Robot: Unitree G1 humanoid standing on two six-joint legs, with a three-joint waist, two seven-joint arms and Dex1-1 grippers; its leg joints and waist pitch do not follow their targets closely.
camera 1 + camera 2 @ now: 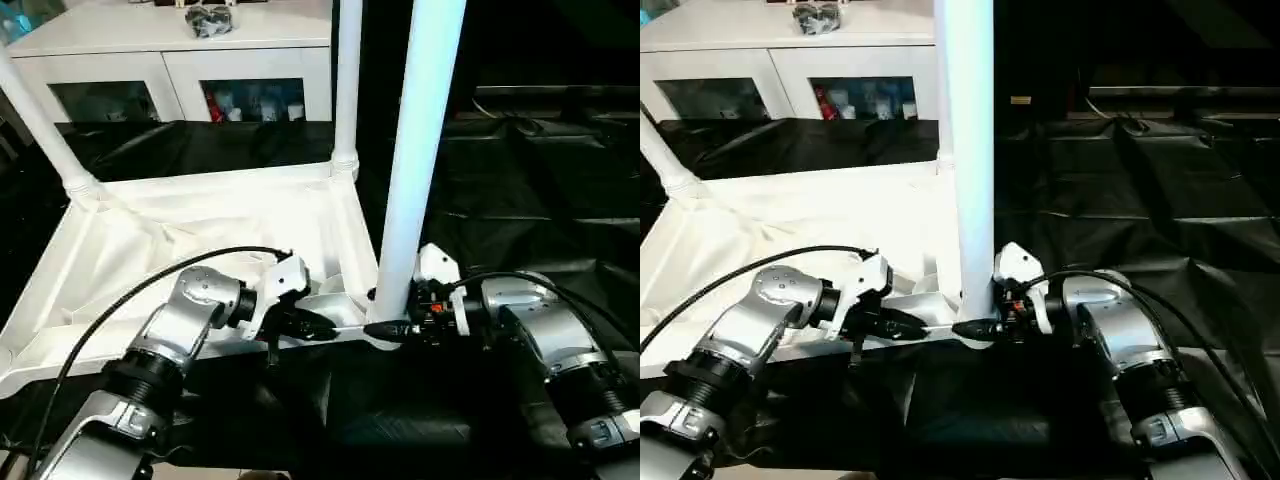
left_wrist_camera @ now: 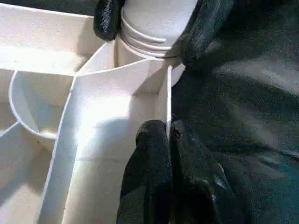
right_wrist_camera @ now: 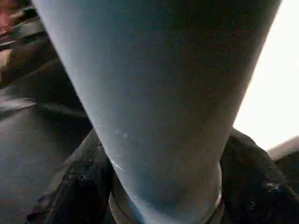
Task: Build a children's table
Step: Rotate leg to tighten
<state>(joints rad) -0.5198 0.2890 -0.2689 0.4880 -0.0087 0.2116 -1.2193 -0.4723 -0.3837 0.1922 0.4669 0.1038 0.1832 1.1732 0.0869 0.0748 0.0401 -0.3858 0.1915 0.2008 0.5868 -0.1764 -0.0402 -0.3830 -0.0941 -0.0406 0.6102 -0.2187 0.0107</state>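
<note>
The white tabletop (image 1: 200, 230) lies upside down on a black-covered surface, ribbed underside up. Three white legs stand in its corner sockets: one at the far left (image 1: 40, 120), one at the far right (image 1: 347, 80), and a near-right one (image 1: 420, 150). My right gripper (image 1: 385, 315) grips the near-right leg at its base, a black finger (image 2: 110, 18) on each side of the collar. My left gripper (image 1: 335, 327) is shut on the tabletop's thin front rim (image 2: 168, 93), just left of that corner socket.
A white cabinet (image 1: 170, 60) with glass doors stands behind the tabletop, small items on top of it. Crumpled black sheeting (image 1: 540, 180) covers the surface to the right and in front. Black cables arc over both forearms.
</note>
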